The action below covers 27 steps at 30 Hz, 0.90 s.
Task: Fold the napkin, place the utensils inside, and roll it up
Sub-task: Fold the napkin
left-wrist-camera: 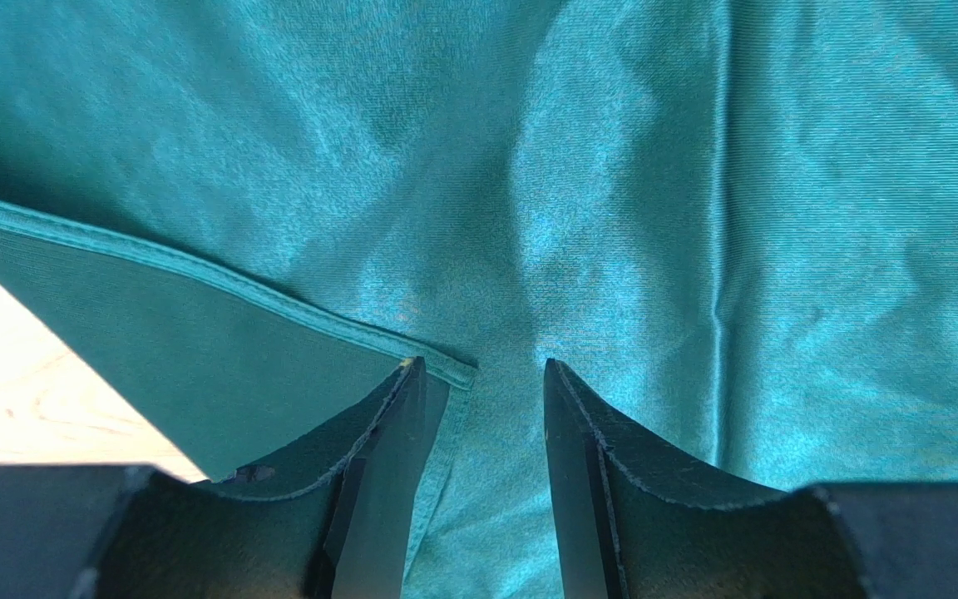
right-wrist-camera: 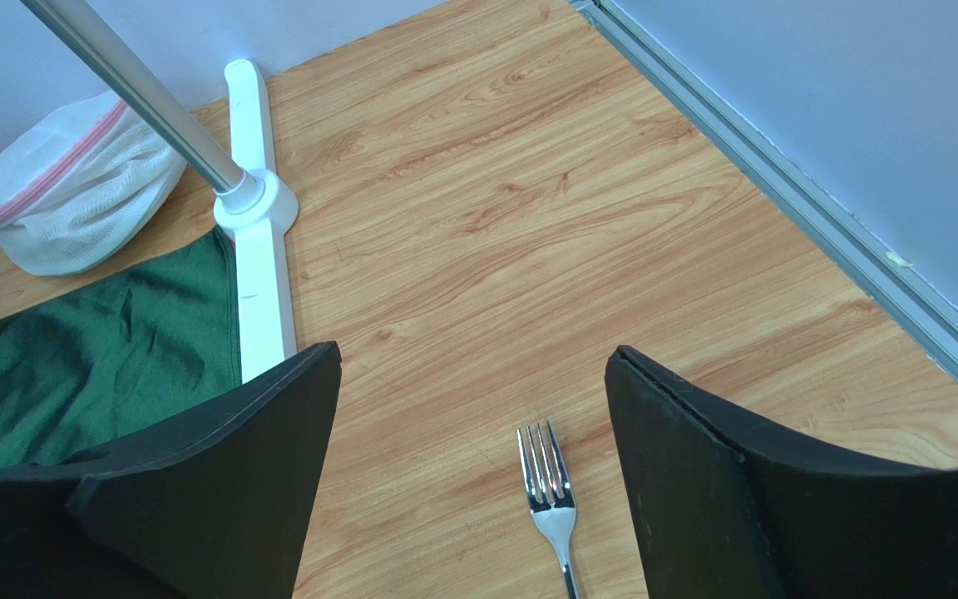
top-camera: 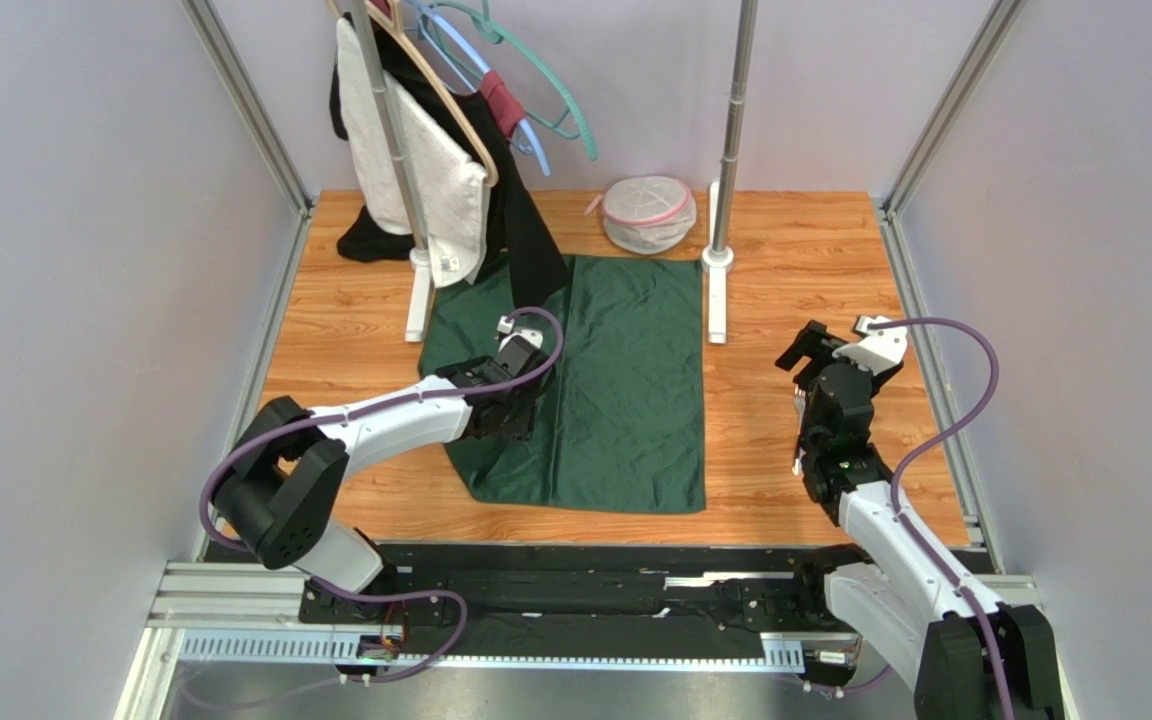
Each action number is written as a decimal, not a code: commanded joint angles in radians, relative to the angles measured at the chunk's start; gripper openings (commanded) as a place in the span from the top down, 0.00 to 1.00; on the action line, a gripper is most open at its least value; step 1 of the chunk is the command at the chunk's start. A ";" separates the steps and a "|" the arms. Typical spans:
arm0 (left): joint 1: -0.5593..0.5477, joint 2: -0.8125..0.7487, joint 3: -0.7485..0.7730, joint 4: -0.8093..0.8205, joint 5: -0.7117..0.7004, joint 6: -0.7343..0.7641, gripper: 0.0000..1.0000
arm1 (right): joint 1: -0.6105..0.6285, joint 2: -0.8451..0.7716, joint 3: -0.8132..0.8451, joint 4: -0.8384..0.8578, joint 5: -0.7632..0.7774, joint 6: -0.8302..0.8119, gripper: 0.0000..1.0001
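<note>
Wood worktop (top-camera: 808, 270), grey walls (top-camera: 86, 300). One green napkin (top-camera: 627, 375) lies centre; one fork (right-wrist-camera: 549, 493) lies right, under wide-spread right jaws. Left jaws stand part-spread over the napkin's hem.

Light was bright, even; shadows soft. Cloth (left-wrist-camera: 721, 225) showed sheen; table (left-wrist-camera: 9, 387) corner blew out white. Focus sharp.

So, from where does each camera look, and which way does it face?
Top external: above and behind the arms, looking down on the table; left arm and right arm show.
Left wrist: on the left arm, looking closely down at the green napkin hem; left tool fingers show.
Right wrist: on the right arm, facing the fork, rack foot and mesh bag; right tool fingers show.
Shared: the napkin appears in all three views.
</note>
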 commanded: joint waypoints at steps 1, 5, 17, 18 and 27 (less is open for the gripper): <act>0.003 0.022 -0.024 0.023 -0.006 -0.048 0.51 | 0.000 0.006 0.047 0.027 0.023 0.018 0.18; 0.004 0.028 -0.036 0.020 -0.026 -0.057 0.53 | -0.002 0.007 0.047 0.030 0.021 0.018 0.18; 0.015 0.025 -0.062 0.023 -0.046 -0.077 0.60 | -0.002 0.020 0.053 0.030 0.020 0.020 0.18; 0.014 0.024 -0.064 0.020 -0.049 -0.083 0.60 | -0.002 0.021 0.053 0.028 0.018 0.021 0.18; 0.023 -0.091 -0.091 0.044 -0.034 -0.103 0.60 | 0.000 0.043 0.064 0.020 0.010 0.023 0.18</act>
